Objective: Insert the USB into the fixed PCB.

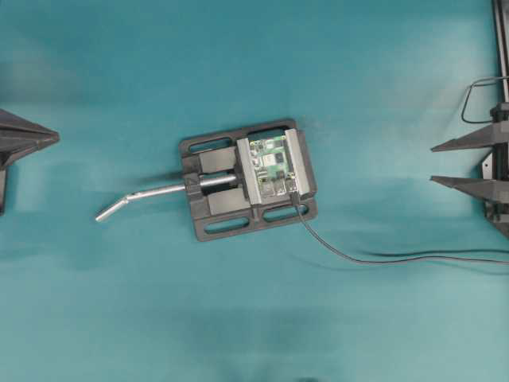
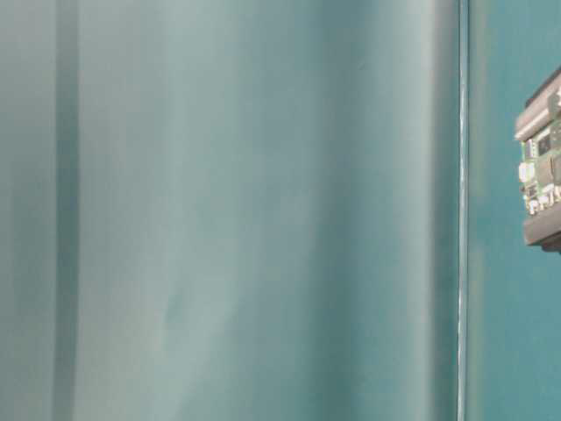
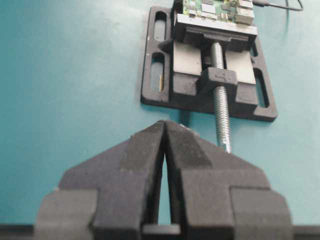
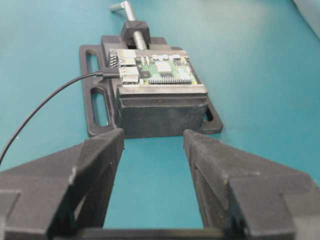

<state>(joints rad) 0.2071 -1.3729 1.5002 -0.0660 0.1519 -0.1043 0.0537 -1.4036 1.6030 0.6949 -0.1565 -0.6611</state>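
The fixed PCB [image 1: 270, 163] [image 4: 155, 70] [image 3: 210, 7] [image 2: 543, 167] is a green board clamped between grey jaws at the table's middle. The USB plug [image 1: 296, 202] [image 4: 107, 74] lies against the board's edge with its tip at a silver port. Its thin black cable [image 1: 350, 255] [image 4: 45, 107] trails off to the right. My left gripper [image 1: 57, 137] [image 3: 165, 122] is shut and empty, far to the left of the board. At the right edge my right gripper [image 1: 433, 164] [image 4: 152, 137] stands open and empty, well back from the board.
A black vise [image 1: 208, 187] [image 3: 210, 85] [image 4: 150, 110] carries the board. Its silver handle [image 1: 127, 203] sticks out to the left along the teal table. A black wire loop [image 1: 477, 99] hangs by the right arm.
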